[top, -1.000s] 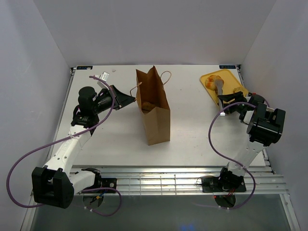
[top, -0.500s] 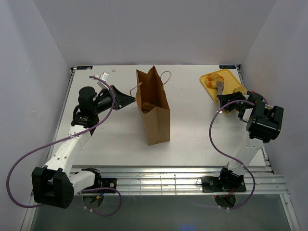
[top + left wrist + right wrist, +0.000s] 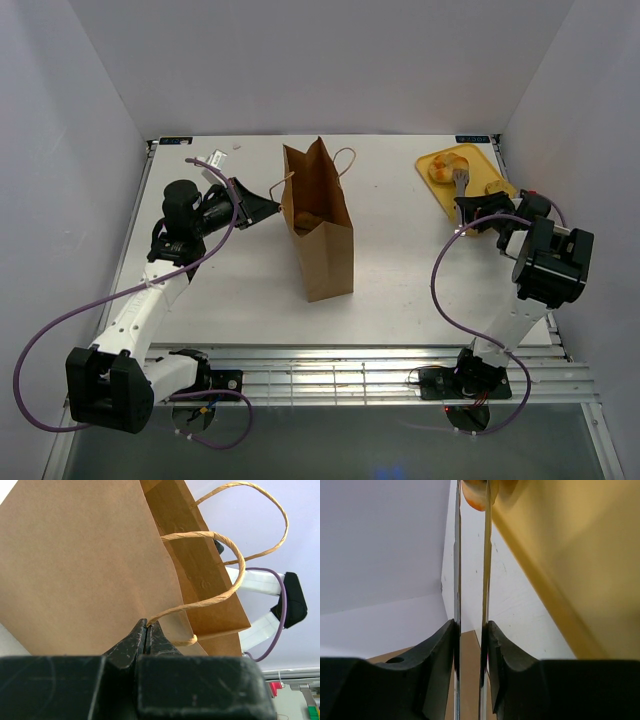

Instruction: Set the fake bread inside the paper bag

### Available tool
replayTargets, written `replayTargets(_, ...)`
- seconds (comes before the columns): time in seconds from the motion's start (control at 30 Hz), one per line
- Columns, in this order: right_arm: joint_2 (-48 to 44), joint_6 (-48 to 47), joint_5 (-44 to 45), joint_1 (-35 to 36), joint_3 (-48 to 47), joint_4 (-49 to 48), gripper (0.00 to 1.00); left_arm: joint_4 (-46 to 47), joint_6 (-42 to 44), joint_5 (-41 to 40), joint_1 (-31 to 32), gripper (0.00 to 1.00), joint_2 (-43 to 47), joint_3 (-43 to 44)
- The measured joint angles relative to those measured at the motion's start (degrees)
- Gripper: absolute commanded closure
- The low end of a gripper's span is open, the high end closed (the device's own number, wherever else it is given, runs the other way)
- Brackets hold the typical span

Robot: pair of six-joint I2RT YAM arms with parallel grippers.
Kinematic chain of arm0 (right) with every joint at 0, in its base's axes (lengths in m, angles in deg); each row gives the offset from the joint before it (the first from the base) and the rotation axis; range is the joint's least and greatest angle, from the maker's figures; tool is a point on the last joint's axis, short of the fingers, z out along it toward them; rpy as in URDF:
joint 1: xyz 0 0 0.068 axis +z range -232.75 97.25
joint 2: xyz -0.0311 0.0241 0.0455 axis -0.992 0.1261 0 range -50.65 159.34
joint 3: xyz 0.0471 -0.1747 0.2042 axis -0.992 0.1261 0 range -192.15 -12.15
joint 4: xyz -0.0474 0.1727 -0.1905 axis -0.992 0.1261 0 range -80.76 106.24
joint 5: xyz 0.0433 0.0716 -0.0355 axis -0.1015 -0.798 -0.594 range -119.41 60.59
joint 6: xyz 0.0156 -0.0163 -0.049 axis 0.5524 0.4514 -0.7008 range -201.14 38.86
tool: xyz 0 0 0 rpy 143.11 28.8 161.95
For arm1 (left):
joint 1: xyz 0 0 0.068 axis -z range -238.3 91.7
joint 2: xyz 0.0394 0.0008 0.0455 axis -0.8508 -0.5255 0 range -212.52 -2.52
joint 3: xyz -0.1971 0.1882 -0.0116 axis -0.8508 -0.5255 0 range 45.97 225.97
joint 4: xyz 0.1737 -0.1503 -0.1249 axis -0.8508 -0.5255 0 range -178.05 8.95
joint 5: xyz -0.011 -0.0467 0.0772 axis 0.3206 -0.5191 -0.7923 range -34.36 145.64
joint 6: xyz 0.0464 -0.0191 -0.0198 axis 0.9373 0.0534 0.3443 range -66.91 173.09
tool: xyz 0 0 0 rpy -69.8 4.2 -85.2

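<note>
While its twisted paper loop handle [image 3: 210,597] was pinched, bag: tall brown kraft paper bag [image 3: 322,235] stood upright at centre, mouth open.
Left gripper [image 3: 146,629]: black fingers fully closed on that handle, just beside bag's left side.
Bread in bag: one golden-brown piece [image 3: 308,218] lay inside.
Tray: flat yellow plastic tray [image 3: 440,192] sat far right, with golden-brown rolls [image 3: 440,170] on it.
Right gripper [image 3: 458,203]: over tray, fingers a narrow slit apart, closed on metal tongs, orange-brown roll [image 3: 474,492] at the tongs' far end; whether it was clamped, can't tell.

Your right wrist view cut the fake bread [image 3: 474,494] off at the top edge; paper bag [image 3: 325,240] inside was mostly hidden.
</note>
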Motion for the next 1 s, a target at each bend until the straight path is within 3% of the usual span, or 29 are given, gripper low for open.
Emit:
replayTargets(0.53,-12.6,1.5,0.9,-1.3,9.1,-1.5,0.83,-0.3,0.0,0.0,0.0,1.00,0.6,0.0)
replayTargets(0.77,-25.8,0.4,-1.0,-1.3,16.0,0.1,0.83,-0.4,0.0,0.3,0.0,1.00,0.6,0.0)
replayTargets(1.0,-44.8,-3.7,-2.9,-1.3,18.4,10.3,0.83,-0.9,-0.2,0.9,0.0,1.00,0.6,-0.1)
